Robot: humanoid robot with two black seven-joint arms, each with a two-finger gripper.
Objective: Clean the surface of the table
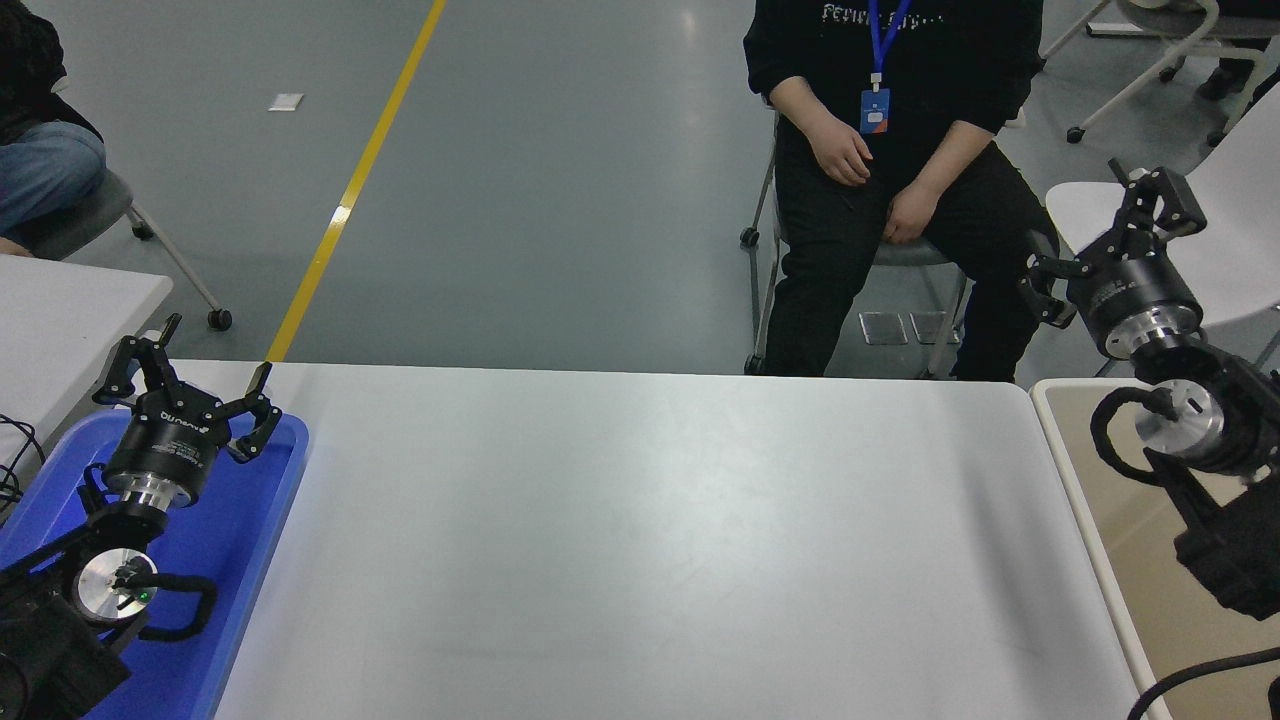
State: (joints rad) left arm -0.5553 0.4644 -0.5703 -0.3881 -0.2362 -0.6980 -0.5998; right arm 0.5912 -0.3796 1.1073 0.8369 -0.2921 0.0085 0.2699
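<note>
Head view: the table surface (640, 540) fills the middle and lower part of the frame, glossy white-grey, rounded far corners, far edge running left to right about halfway up.

Left gripper (186, 375) sits at lower left, above the blue tray (265, 520) that lies along the table's left edge. Fingers spread wide, grasping nothing. Its arm comes in from the bottom-left corner.

Right gripper (1105, 240) is at the right edge, raised, past the table's far right corner and over the floor side, pointing away from the camera. Fingers splayed apart, nothing between them. Its wrist and arm run down over the beige bin (1120, 560) that stands just beside the table's right edge.

Smaller white table corner (70, 310) at far left, beyond the tray.

Person in black (880, 150) sits on a chair at the far side, hands apart near the lap, blue lanyard with badge. White chair (1230, 270) behind the right gripper. Yellow floor line (350, 190) runs diagonally toward the table's far left corner. Another seated person (40, 150) partly visible top left.
</note>
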